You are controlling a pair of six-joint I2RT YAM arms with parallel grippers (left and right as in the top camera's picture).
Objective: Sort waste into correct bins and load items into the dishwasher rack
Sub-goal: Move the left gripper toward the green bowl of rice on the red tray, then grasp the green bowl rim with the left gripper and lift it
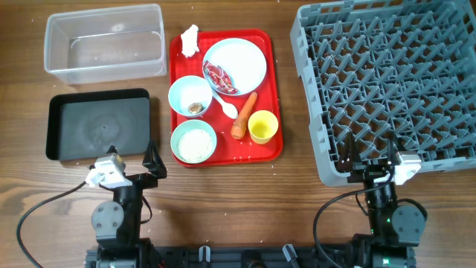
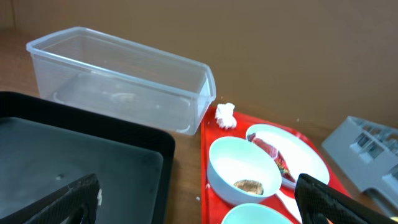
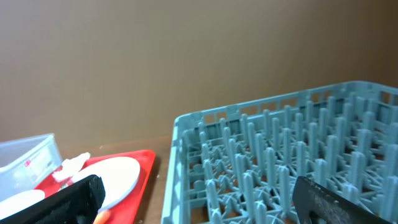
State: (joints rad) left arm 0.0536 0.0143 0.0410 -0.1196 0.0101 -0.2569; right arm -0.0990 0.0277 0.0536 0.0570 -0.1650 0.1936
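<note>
Jaws wide apart, empty, on left gripper (image 1: 132, 158) and right gripper (image 1: 370, 158). Carrot (image 1: 243, 115) lies on red tray (image 1: 227, 151), just beside yellow cup (image 1: 262, 126). Rack (image 1: 387, 82) on tabletop (image 1: 223, 208), right.

Bright, even light, soft shadows; overhead view sharp, both wrist views slightly blurred.

Tub (image 1: 104, 71) behind shallow tray (image 1: 97, 130), left — serving tray (image 1: 275, 89) centre — rack (image 1: 387, 82) right
</note>
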